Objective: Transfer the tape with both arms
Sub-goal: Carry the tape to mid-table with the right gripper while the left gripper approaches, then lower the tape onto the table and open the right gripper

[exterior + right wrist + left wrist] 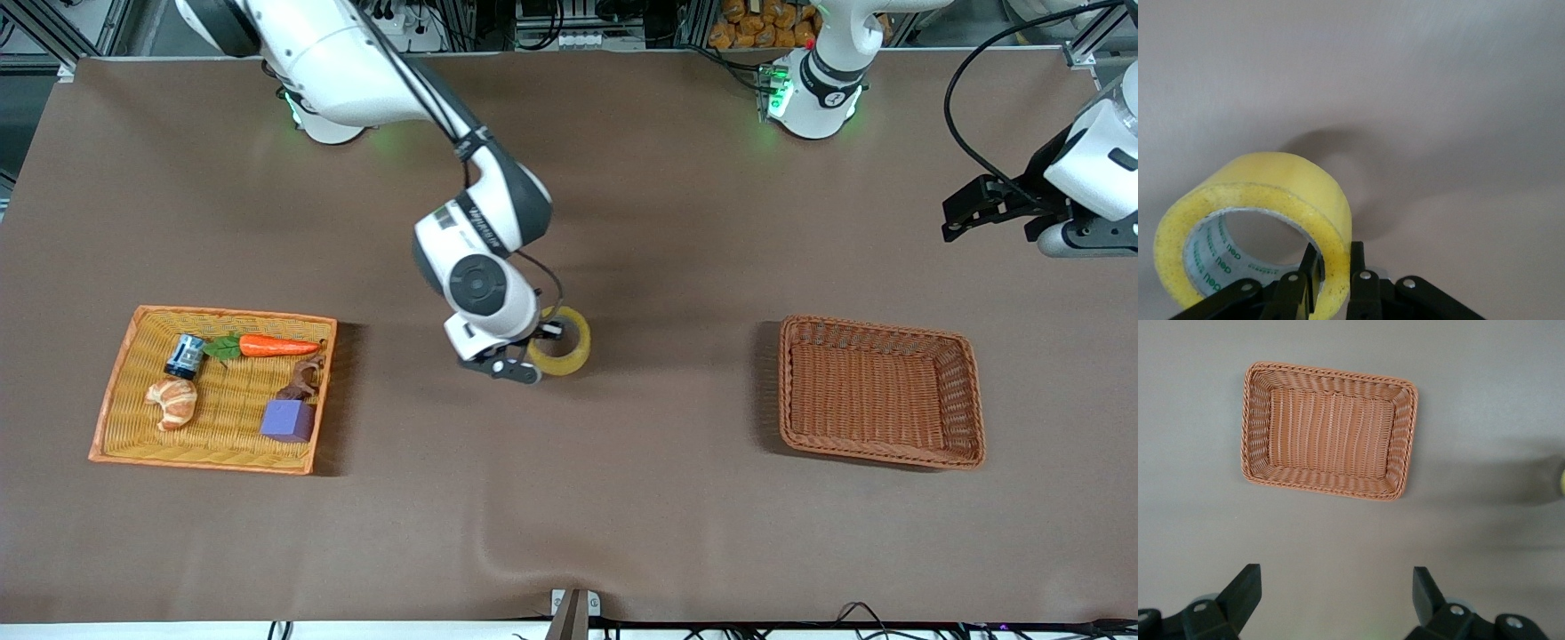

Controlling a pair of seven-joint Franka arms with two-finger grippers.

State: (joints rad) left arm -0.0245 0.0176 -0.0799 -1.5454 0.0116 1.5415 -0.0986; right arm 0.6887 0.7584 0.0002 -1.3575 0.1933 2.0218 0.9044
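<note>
1. The right tool (533, 351) pinches the wall of the tape (562, 341), one finger inside the ring and one outside.
2. The tape hangs over the bare desk (622, 498), toward the right arm's end from the brown basket (880, 391).
3. The left tool (1338, 593) waits above the brown basket, fingers spread wide.

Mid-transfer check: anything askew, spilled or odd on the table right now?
Nothing stands out. The right gripper pinches the tape by its wall over the table's middle. The left gripper waits open above the empty brown basket. The orange basket holds its items tidily.
</note>
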